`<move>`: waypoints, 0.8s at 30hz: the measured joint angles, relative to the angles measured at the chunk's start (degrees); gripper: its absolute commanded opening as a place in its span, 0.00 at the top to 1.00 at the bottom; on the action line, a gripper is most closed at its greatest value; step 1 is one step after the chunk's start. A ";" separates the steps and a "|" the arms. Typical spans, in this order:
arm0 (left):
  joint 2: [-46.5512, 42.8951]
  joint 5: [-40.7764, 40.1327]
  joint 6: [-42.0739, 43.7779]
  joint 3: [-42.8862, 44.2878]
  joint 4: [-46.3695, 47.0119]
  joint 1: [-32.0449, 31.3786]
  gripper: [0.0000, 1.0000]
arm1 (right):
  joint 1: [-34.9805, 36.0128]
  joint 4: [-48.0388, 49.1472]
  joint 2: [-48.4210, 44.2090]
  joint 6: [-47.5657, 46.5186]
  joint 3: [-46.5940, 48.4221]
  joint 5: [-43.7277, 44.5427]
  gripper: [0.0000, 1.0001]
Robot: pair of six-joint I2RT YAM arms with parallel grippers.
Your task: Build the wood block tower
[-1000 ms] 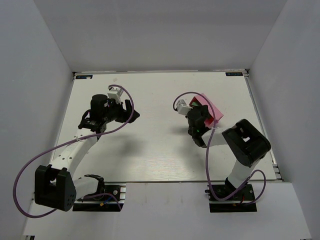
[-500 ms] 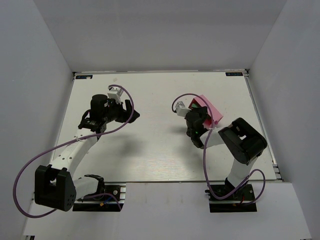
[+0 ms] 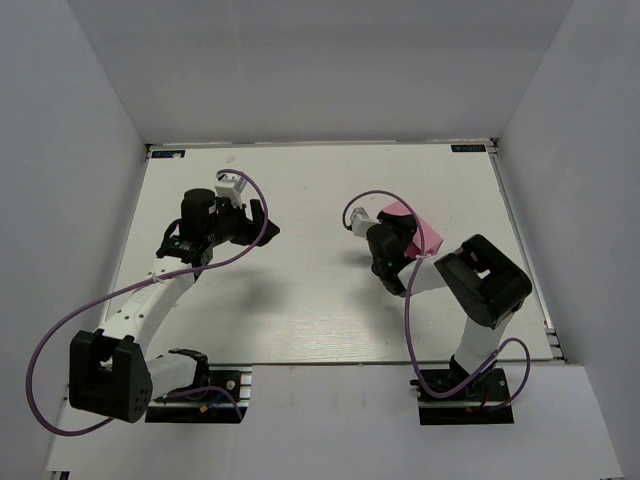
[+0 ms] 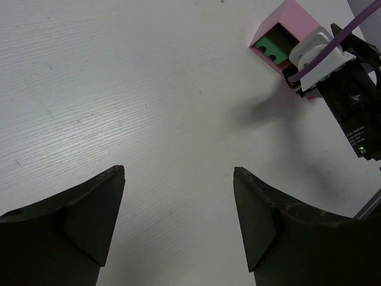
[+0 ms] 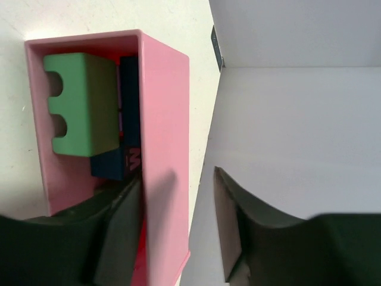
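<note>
The table (image 3: pixel 320 300) carries one box (image 3: pixel 428 232) on its right half, towards the far side. The box lies on its side with its mouth facing left. In the box lie blocks (image 5: pixel 128 158), a notched one foremost at the mouth and the rest packed behind it, touching. The right tool (image 3: pixel 405 232) is at the box's mouth end, with one box wall between its fingers: one finger on the mouth side, the other outside. The left tool (image 3: pixel 255 222) hangs over the table's left half, well apart from the box and pointing towards it. Both arms rise from bases at the near edge.
</note>
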 measured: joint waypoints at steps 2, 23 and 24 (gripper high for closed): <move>0.00 0.00 0.00 0.00 -0.02 0.00 0.16 | 0.20 -1.07 0.02 0.37 0.20 -0.13 0.42; 0.00 0.24 0.28 0.00 0.00 0.02 0.15 | 1.90 -38.69 -22.03 25.53 8.70 -24.48 0.15; 0.00 0.42 0.35 0.00 0.04 0.00 0.15 | 1.68 -40.74 -22.23 26.93 9.42 -26.18 0.13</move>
